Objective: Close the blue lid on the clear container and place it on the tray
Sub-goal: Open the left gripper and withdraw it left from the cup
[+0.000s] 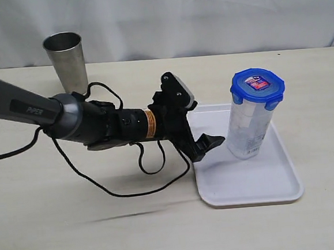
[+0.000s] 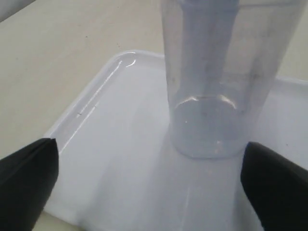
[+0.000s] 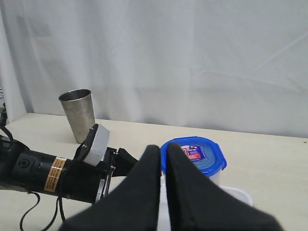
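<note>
**Lidded container on the tray, left gripper clear of it**

The clear container (image 1: pixel 249 127) stands upright on the tray (image 1: pixel 253 185), just ahead of the left gripper (image 1: pixel 210 146). That gripper's jaws are spread wide, hold nothing and do not touch the container. The blue lid (image 1: pixel 257 87) sits on top; I cannot tell whether its flaps are snapped. The right gripper (image 3: pixel 163 150) is pinched together and empty, with the lid just beyond it. Placing looks done. Next, the left arm should back straight out without clipping the container.

clear container (image 2: pixel 211 96) is seen upright on tray (image 2: pixel 110 144) | left tool (image 2: pixel 151 185) is held wide open, fingers apart from container base | tabletop (image 2: pixel 57 62) is shown beyond tray rim
</note>
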`<state>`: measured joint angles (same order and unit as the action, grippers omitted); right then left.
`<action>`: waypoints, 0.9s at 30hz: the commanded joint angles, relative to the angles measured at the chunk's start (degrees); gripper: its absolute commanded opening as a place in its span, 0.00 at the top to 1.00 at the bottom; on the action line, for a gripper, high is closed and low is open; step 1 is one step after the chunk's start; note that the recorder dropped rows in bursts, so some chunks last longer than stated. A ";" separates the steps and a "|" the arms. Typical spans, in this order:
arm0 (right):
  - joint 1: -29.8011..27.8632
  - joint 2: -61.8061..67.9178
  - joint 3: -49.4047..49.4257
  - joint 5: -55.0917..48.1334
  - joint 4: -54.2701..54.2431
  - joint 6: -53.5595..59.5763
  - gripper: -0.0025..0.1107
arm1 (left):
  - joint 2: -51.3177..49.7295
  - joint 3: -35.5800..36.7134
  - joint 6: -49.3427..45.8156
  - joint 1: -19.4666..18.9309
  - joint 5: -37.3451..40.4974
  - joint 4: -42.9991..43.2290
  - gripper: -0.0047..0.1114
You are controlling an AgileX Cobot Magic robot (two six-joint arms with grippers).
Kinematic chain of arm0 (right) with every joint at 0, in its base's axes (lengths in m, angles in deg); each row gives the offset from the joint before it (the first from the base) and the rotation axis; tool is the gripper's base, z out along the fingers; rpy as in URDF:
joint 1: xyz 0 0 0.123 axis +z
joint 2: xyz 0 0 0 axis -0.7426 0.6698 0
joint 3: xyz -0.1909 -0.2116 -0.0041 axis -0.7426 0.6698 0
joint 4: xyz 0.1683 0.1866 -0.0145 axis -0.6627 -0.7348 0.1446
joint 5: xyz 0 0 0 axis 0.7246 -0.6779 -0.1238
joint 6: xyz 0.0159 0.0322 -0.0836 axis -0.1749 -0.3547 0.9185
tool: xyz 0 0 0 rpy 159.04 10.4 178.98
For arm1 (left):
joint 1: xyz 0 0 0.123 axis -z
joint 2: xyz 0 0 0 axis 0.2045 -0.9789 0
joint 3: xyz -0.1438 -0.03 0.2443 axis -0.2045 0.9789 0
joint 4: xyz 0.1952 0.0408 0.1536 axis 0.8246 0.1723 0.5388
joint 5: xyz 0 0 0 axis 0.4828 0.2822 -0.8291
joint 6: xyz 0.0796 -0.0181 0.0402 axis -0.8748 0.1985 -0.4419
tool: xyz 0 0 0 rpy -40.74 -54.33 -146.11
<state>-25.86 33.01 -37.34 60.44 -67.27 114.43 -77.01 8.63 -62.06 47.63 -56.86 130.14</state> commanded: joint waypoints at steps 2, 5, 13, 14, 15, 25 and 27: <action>0.09 -0.23 0.18 -0.63 -0.02 -0.07 0.94 | 5.86 2.93 0.04 -1.48 0.30 1.56 0.13; 0.09 -0.23 0.18 -0.63 -0.02 -0.07 0.94 | 9.68 4.66 0.04 -2.11 2.57 1.32 0.13; 0.09 -0.23 0.18 -0.63 -0.02 -0.07 0.94 | 21.81 8.02 0.27 -2.10 20.48 0.27 0.13; 0.09 -0.23 0.18 -0.63 -0.02 -0.07 0.94 | 24.64 8.91 0.53 -2.10 23.94 -0.54 0.13; 0.09 -0.23 0.18 -0.63 -0.02 -0.07 0.94 | 25.72 9.21 1.14 -2.10 25.58 -0.54 0.13; 0.09 -0.23 0.18 -0.43 -0.02 -0.07 0.94 | 45.26 19.39 5.15 -2.10 41.82 -10.77 0.13; 0.09 -0.23 0.18 -0.43 -0.02 -0.07 0.94 | 49.78 20.20 5.15 -2.10 43.87 -13.05 0.13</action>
<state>-25.86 33.01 -37.34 60.34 -67.27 114.43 -30.89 28.15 -57.49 45.82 -14.45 119.62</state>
